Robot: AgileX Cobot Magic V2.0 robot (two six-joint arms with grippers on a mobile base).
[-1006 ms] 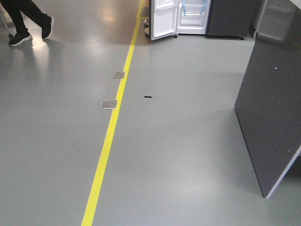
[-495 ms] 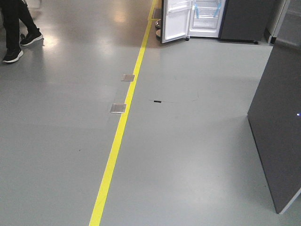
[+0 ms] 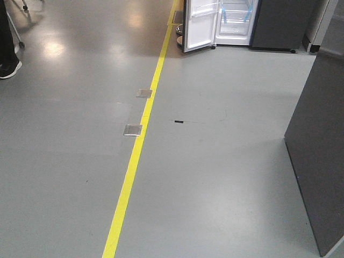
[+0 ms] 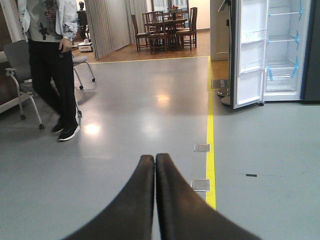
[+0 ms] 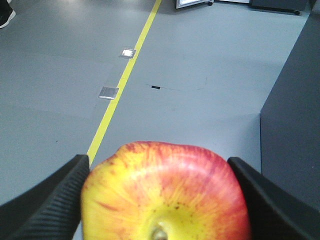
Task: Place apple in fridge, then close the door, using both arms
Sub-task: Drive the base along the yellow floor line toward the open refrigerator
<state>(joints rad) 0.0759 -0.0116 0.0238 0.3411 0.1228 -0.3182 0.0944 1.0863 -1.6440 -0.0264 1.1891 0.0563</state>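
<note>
The right gripper (image 5: 157, 161) clamps the apple (image 5: 165, 195), the left gripper (image 4: 154, 157) is closed and empty, and the fridge (image 3: 235, 21) stands far across the floor (image 3: 215, 161) with its door (image 3: 200, 24) open, so placing and closing both remain.

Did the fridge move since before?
No. The fridge still sits just right of the yellow line, as before; the whole view shifted instead.

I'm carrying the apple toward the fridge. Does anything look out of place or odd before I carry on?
Nothing stands out. The apple sits squarely in the right gripper, and the left gripper is shut and empty. The fridge is far ahead with its door open. One thing to note: a person stands left of the yellow line.
</note>
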